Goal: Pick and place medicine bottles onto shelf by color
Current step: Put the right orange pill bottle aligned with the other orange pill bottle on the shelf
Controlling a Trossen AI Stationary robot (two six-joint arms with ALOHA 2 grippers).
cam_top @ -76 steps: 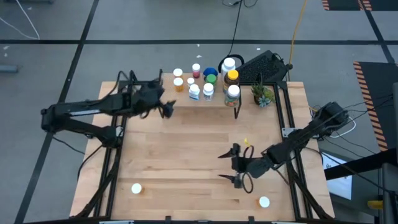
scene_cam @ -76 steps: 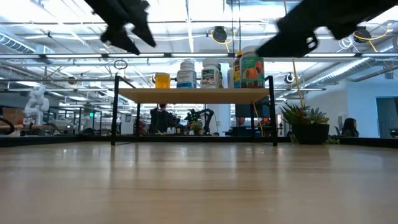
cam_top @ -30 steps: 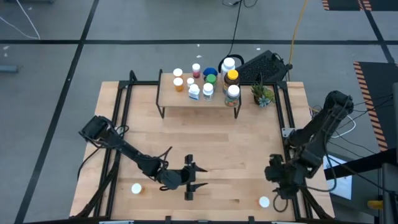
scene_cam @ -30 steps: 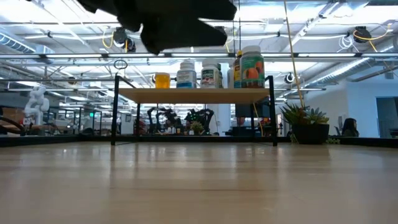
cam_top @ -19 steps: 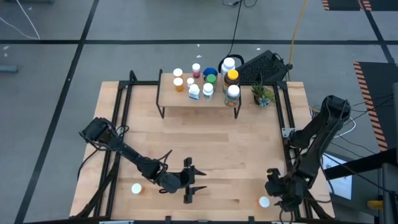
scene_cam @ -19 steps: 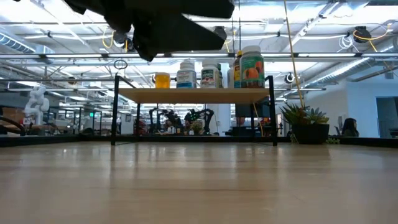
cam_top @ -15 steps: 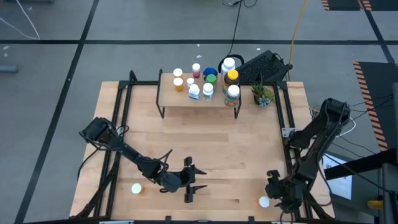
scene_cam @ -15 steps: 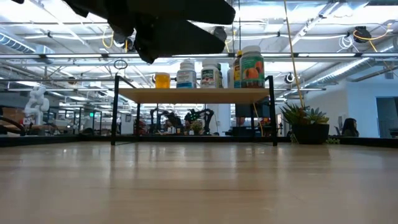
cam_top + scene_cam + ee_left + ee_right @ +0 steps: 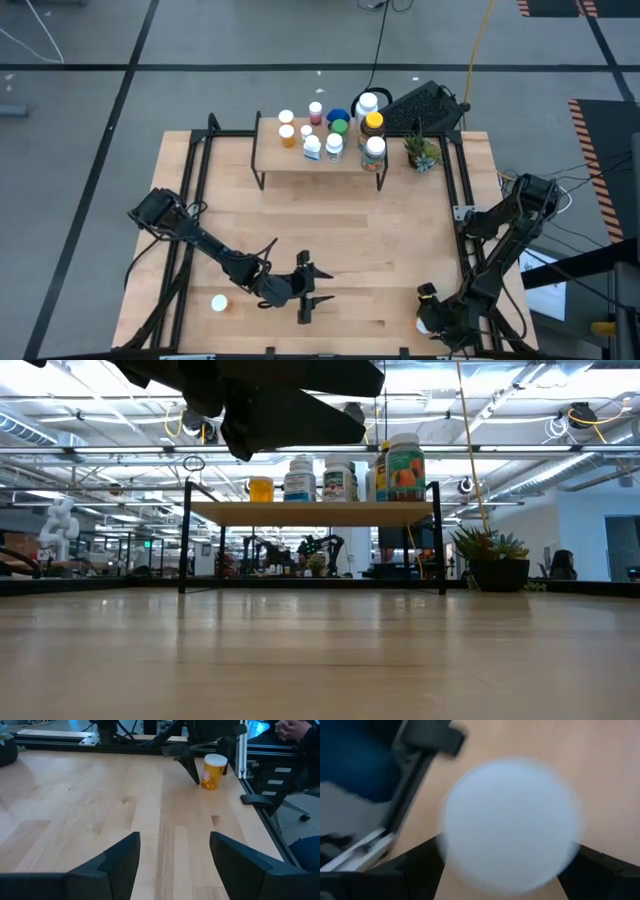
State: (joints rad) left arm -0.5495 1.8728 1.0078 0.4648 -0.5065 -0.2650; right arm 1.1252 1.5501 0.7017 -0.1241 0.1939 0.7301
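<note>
The wooden tabletop (image 9: 330,230) stands on a grey floor, with an open hall of ceiling lights behind it in the low view. At its near right corner stands an orange bottle with a white cap (image 9: 212,771). The right gripper (image 9: 432,318) is directly above it: the right wrist view shows the cap (image 9: 510,822) filling the gap between the spread fingers, not yet clamped. Judged from its size, the bottle is light, rigid plastic with a smooth, slippery wall. Grip low on the body or just under the cap, squarely, to avoid tipping it. The left gripper (image 9: 305,291) hovers at centre front, fingers wide apart and empty. Another white-capped bottle (image 9: 219,303) stands near left. The shelf (image 9: 320,155) at the far edge holds the remaining bottles, beside a potted plant (image 9: 422,152).
</note>
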